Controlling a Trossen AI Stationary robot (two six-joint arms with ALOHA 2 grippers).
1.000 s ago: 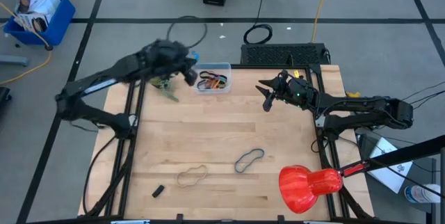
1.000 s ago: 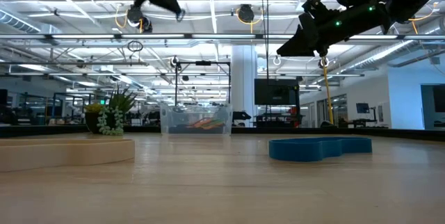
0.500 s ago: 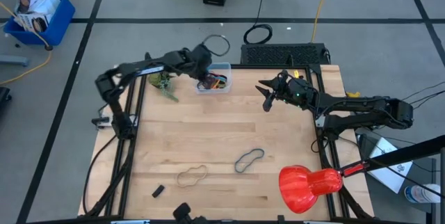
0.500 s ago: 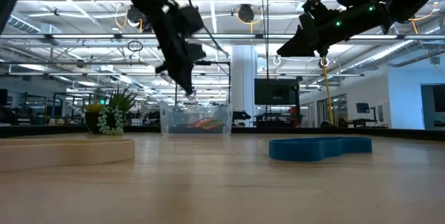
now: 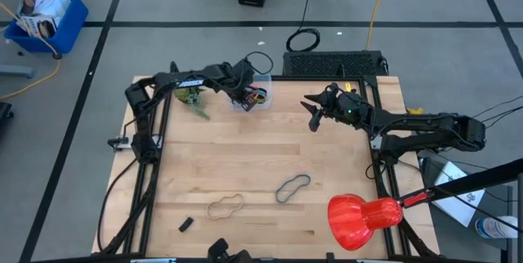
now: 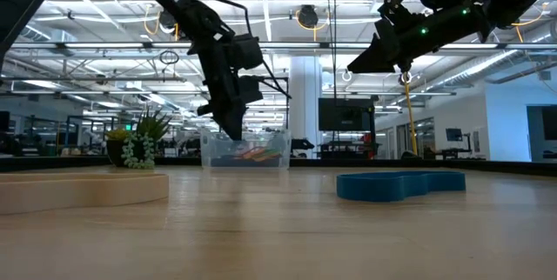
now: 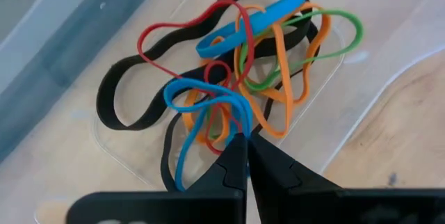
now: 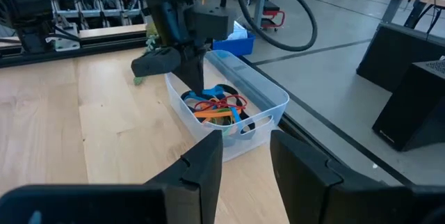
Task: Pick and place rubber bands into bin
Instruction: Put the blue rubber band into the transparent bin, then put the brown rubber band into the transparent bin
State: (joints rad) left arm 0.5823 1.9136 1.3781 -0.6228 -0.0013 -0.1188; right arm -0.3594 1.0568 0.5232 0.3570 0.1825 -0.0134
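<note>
Rubber bands (image 7: pixel 229 92) in bin (image 5: pixel 255 93), under closed left gripper (image 7: pixel 245 140)

Bright even overhead light, soft shadows; low view backlit by ceiling strips, arms silhouetted; wrist foregrounds blurred.

High: straight down, far. Low: table-level, sideways. Wrist cams close; all share bin (image 5: pixel 252 91).
</note>
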